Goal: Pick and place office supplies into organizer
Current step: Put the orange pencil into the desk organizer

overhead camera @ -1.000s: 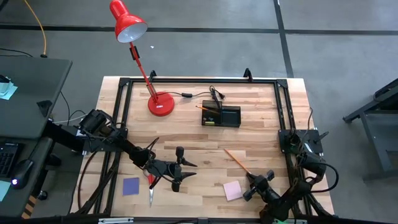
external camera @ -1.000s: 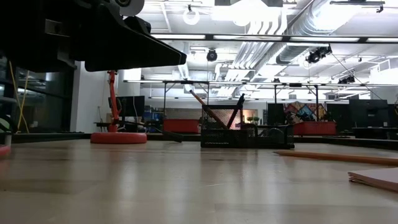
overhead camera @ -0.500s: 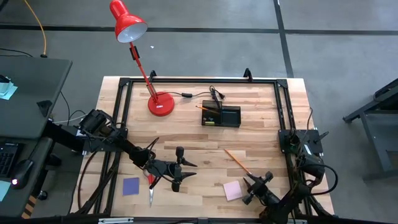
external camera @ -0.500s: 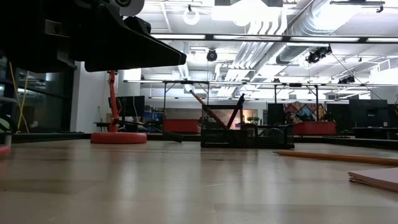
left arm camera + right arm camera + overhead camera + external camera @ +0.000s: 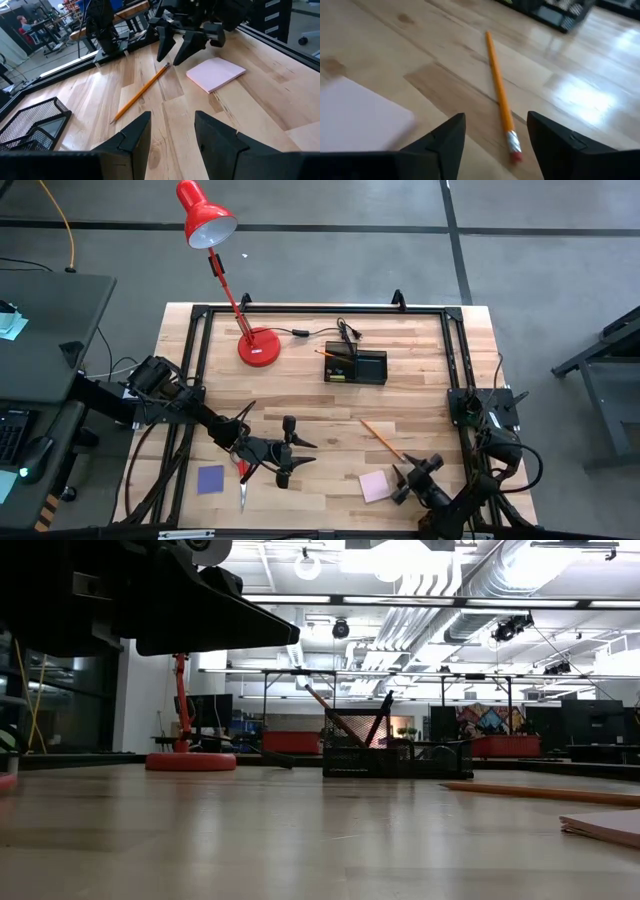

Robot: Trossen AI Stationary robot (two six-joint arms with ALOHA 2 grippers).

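An orange pencil (image 5: 383, 440) lies flat on the wooden table, its eraser end (image 5: 514, 150) between the open fingers of my right gripper (image 5: 401, 482), which do not touch it. A pink sticky pad (image 5: 374, 485) lies flat just beside that gripper. My left gripper (image 5: 285, 452) hangs open over the near middle of the table, holding nothing. Red-handled scissors (image 5: 242, 478) and a blue-purple pad (image 5: 211, 479) lie to its left. The black organizer (image 5: 356, 367) stands at the far middle with pens and a pencil sticking up out of it.
A red desk lamp stands on its round base (image 5: 258, 346) at the far left, its cable running toward the organizer. A black frame (image 5: 320, 310) runs along the table's edges. Bare wood lies between the pencil and the organizer.
My right gripper has opened near the pencil's eraser end and rolled a little. The pencil and the pink pad lie where they were.
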